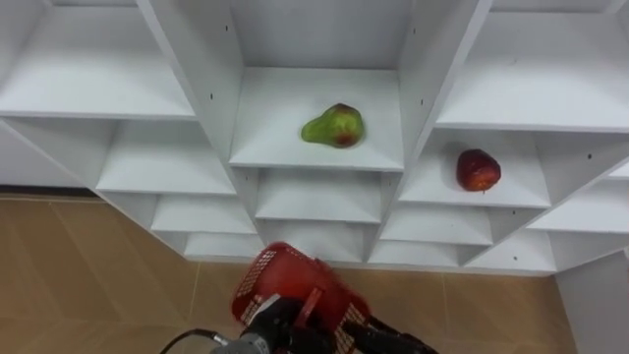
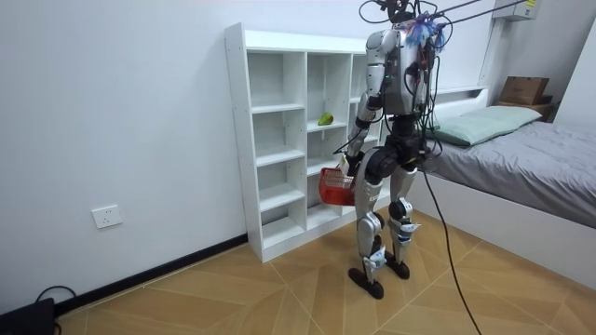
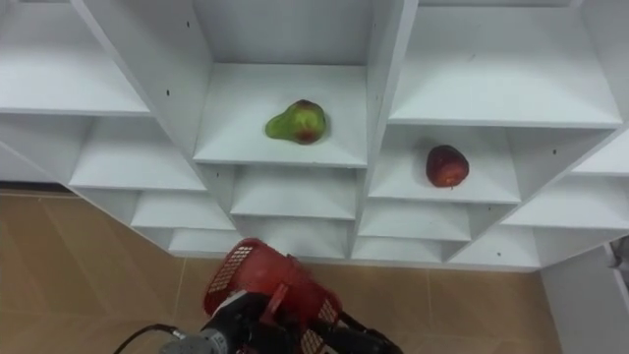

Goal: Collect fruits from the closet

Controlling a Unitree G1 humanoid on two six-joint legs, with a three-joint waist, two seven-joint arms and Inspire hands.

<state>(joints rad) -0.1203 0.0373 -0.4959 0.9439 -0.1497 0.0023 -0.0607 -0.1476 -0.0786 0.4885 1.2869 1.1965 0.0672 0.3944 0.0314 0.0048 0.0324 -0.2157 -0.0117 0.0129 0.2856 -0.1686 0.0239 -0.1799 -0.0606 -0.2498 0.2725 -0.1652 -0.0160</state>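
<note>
A green pear with a red blush (image 1: 334, 126) lies on a shelf in the middle column of the white closet (image 1: 197, 59). A dark red apple (image 1: 478, 169) sits one shelf lower in the column to its right. Low in the eye views my left hand (image 1: 280, 329) is shut on the handle of a red mesh basket (image 1: 285, 275), which hangs tilted in front of the lower shelves, well below both fruits. In the room view I stand upright facing the closet (image 2: 270, 112), with the basket (image 2: 333, 186) at hip height and the pear (image 2: 325, 119) at waist height.
The other shelf compartments are bare. Wooden floor (image 1: 79, 275) runs up to the closet's foot. A bed (image 2: 521, 158) stands close beside me on the room view's right. The bed's white side rises at the lower right.
</note>
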